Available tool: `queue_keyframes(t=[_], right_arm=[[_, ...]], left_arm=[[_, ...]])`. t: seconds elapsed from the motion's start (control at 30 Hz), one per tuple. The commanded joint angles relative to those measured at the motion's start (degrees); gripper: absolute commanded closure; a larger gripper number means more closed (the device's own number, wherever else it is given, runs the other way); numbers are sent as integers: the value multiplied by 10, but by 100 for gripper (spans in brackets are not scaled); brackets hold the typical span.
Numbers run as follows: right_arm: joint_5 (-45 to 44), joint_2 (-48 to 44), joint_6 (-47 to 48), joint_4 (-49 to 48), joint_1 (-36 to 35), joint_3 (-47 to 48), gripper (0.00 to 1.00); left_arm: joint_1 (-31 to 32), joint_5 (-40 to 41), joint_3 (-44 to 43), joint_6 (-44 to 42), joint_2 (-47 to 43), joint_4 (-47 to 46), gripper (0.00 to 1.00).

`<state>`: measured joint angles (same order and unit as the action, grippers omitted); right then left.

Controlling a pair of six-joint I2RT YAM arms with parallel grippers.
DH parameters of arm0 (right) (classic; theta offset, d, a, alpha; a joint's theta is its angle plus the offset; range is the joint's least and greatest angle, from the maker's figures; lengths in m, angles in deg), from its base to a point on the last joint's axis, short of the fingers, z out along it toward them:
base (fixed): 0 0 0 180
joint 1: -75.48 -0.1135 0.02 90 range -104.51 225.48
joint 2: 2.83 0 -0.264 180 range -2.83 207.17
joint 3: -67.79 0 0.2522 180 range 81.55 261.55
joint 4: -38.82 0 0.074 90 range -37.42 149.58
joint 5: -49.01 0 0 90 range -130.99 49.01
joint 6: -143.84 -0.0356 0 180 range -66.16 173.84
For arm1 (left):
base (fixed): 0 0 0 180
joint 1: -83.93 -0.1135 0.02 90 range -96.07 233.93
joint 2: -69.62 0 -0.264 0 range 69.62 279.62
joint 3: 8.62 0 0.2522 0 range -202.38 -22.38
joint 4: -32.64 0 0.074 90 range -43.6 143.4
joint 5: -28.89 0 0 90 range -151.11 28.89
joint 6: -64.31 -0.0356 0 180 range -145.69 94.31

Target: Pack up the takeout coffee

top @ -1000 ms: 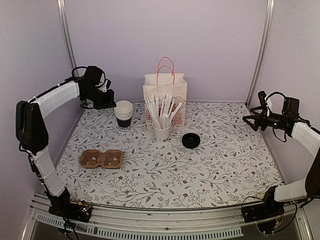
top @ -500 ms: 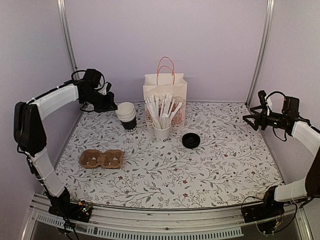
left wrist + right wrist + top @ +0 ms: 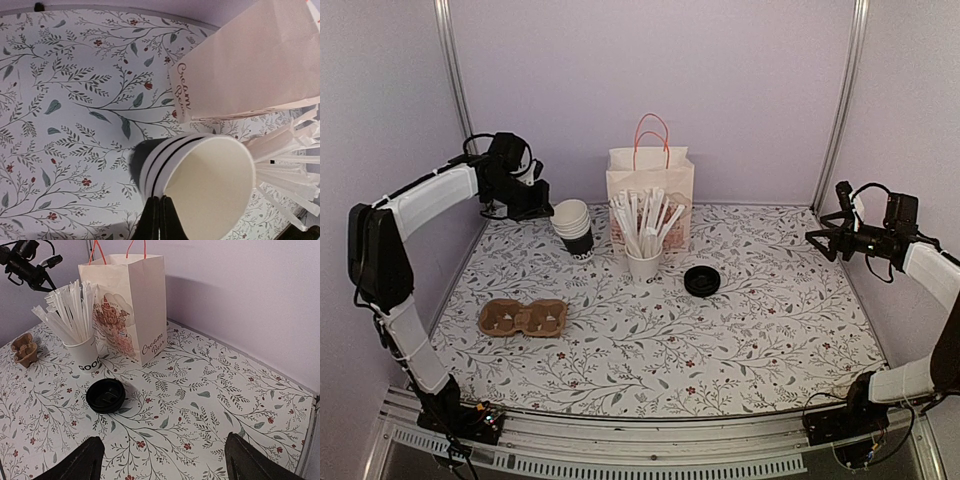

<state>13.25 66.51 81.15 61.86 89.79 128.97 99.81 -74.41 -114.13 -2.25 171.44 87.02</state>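
Floral counter (image 3: 720, 340): left of the bag (image 3: 650, 180), the left pincer (image 3: 159, 217) pinches the rim of the top cup (image 3: 210, 185); the lid (image 3: 702, 280) lies nearer the open, empty right pincer (image 3: 818, 243).

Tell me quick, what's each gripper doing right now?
Left gripper: jaws shut, pinching the rim of the top white-rimmed paper cup in the stack.
Right gripper: jaws open, holding nothing.
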Motion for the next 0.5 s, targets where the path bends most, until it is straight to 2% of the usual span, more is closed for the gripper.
queue_keyframes(t=[0.0,0.03,0.07,0.13,0.2,0.3,0.33,0.4,0.43,0.47], right_arm=[[8,4,7,7,0,17,13],[7,5,7,7,1,17,13],[8,5,7,7,0,17,13],[9,5,8,8,0,17,13],[9,5,8,8,0,17,13],[10,5,7,8,1,18,13],[10,5,8,9,0,18,13],[11,7,8,9,1,18,13],[12,8,8,10,0,18,13],[12,9,8,11,1,19,13]], left_arm=[[32,79,-31,-20,11,31,100],[19,-2,-16,-3,8,18,100],[12,-26,2,20,3,-7,100],[30,30,-9,5,2,-5,100],[17,-2,-8,18,3,-3,100],[37,118,-37,-8,9,32,100],[31,84,-41,-12,10,33,100],[-2,-76,4,17,-4,-30,100],[-14,-97,30,39,-11,-51,100],[-4,-37,15,33,-10,-34,100]])
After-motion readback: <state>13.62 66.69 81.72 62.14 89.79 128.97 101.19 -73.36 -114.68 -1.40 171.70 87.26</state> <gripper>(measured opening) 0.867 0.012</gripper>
